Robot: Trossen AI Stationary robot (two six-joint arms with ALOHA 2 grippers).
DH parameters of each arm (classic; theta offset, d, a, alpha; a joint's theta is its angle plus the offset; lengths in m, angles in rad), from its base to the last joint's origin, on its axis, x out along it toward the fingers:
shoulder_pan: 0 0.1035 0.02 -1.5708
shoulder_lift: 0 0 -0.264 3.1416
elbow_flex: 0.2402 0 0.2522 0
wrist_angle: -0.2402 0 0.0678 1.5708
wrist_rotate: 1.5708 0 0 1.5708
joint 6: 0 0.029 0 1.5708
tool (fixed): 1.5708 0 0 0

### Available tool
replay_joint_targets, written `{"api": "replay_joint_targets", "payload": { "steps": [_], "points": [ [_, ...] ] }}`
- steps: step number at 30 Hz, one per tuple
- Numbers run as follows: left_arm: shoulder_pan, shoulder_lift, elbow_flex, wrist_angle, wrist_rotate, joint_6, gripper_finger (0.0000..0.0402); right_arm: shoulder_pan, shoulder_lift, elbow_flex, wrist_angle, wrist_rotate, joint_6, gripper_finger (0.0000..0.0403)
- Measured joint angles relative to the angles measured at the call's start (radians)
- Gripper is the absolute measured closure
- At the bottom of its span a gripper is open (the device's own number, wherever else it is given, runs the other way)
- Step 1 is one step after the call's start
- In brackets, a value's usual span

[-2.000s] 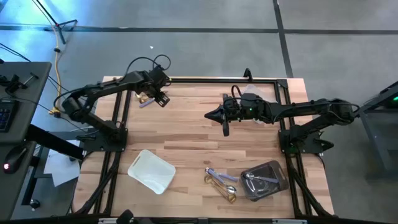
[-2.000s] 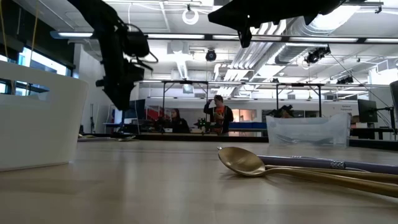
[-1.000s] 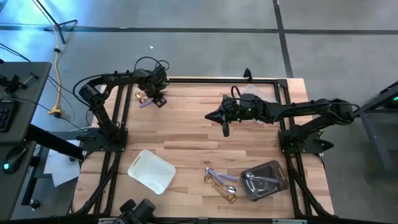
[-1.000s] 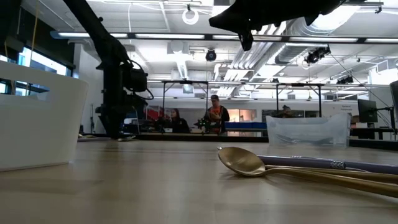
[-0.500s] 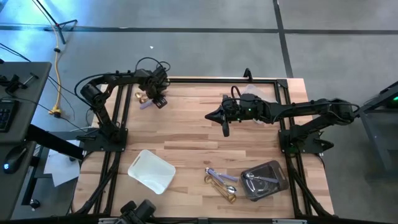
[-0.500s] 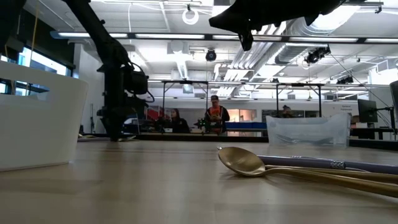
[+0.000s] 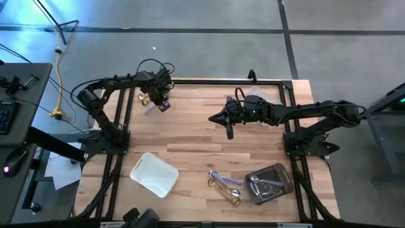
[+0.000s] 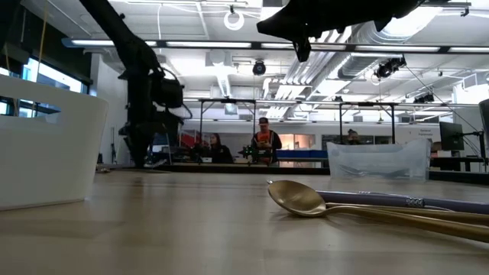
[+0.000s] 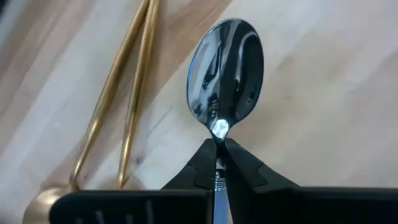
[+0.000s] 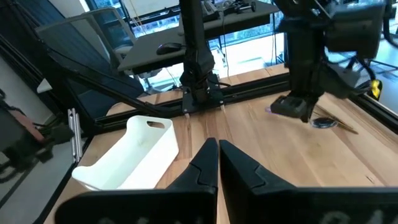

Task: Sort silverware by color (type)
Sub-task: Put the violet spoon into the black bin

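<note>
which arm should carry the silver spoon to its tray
Right, once the left hands it over. The left gripper is already shut on the silver spoon at the table's far left corner, beside the gold utensils. The right gripper hangs shut and empty over mid-table.

You see a mirror-bright silver metal spoon [image 9: 225, 71] beside two slim gold metal handles [image 9: 127, 102] on the pale, striped wooden plank worktop [image 7: 196, 136]. A white plastic tray [image 7: 154, 173] and a clear, grey-looking tray [image 7: 268, 183] sit nearer you.
</note>
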Motion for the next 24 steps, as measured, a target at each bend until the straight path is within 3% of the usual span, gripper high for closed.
{"api": "replay_joint_targets", "payload": {
  "steps": [5, 8, 17, 21, 24],
  "points": [
    [-0.045, -0.137, 0.0, 0.019, 0.072, -0.068, 0.0399, 0.0, 0.0, 0.0, 0.0, 0.0, -0.021, 0.0403],
    [-0.104, -0.254, -0.024, 0.117, 0.1, -0.121, 0.04, 0.0, 0.0, 0.0, 0.0, -0.001, -0.026, 0.0403],
    [-0.422, -0.597, -0.276, 0.712, 0.099, -0.379, 0.0401, 0.0, 0.0, 0.0, 0.003, -0.052, -0.026, 0.0403],
    [-0.602, -0.664, -0.389, 0.994, 0.042, -0.475, 0.0401, 0.0, 0.0, 0.0, 0.013, -0.057, -0.026, 0.0403],
    [-0.717, -0.671, -0.406, 1.083, 0.014, -0.452, 0.0401, 0.0, 0.0, 0.0, 0.028, -0.078, -0.021, 0.0403]
  ]
}}
